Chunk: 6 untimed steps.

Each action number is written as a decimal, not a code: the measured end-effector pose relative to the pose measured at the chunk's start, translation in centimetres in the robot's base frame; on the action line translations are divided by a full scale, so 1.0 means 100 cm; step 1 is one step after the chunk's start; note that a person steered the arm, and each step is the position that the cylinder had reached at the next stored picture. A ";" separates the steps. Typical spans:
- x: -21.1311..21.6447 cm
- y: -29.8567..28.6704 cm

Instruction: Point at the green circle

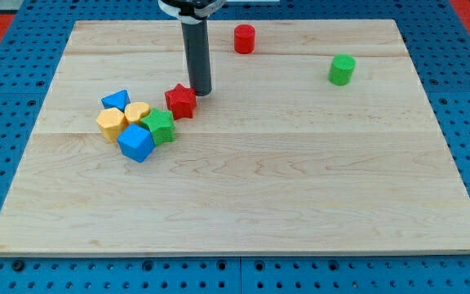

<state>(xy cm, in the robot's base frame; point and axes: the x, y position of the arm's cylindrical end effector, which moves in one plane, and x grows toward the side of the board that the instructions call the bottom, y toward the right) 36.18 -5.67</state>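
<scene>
The green circle (342,69) is a short upright cylinder with a flat top and finely ribbed sides, standing alone in the upper right of the frame on the pale, grained wooden desk (300,204). A red cylinder (244,38) of the same build sits well apart, near the top centre. There is no hand: the arm ends in a smooth dark rod, upright, and my tip (200,91) rests on the desk just beside the red star (181,100), at its upper right, far from the green circle. Left of centre cluster a blue triangle (116,100), yellow heart (137,112), yellow hexagon (110,123), green block (160,126) and blue cube (135,142).
</scene>
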 end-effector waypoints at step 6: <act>-0.003 0.255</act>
